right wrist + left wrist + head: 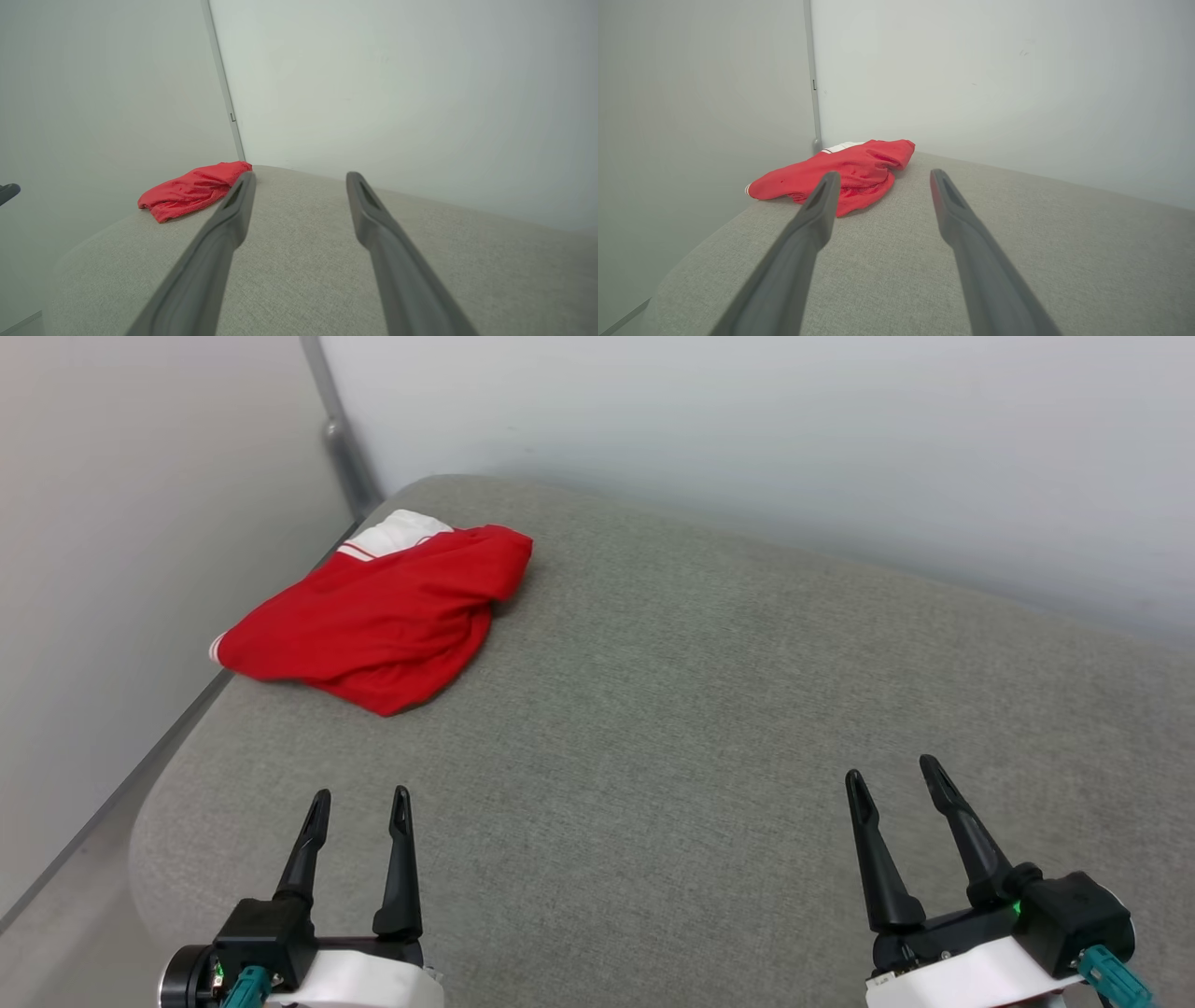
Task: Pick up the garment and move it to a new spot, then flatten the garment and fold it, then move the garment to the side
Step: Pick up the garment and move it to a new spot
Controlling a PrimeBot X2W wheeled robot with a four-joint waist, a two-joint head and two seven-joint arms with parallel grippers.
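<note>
One garment (373, 625) is shown on one grey cushion (700, 728). Two grippers are counted, the left gripper (361, 793) and the right gripper (892, 769), each with two dark fingers (401, 859); four fingers are totalled.

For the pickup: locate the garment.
Head view: the garment lies bunched at the far left corner of the grey cushion, ahead of the left gripper.

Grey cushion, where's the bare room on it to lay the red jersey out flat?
Bare: the whole middle and right of the cushion, from the garment across to the back wall and down to the open left pincer and right pincer. Crowded: the far left corner, where the bunched garment lies at the edge.
</note>
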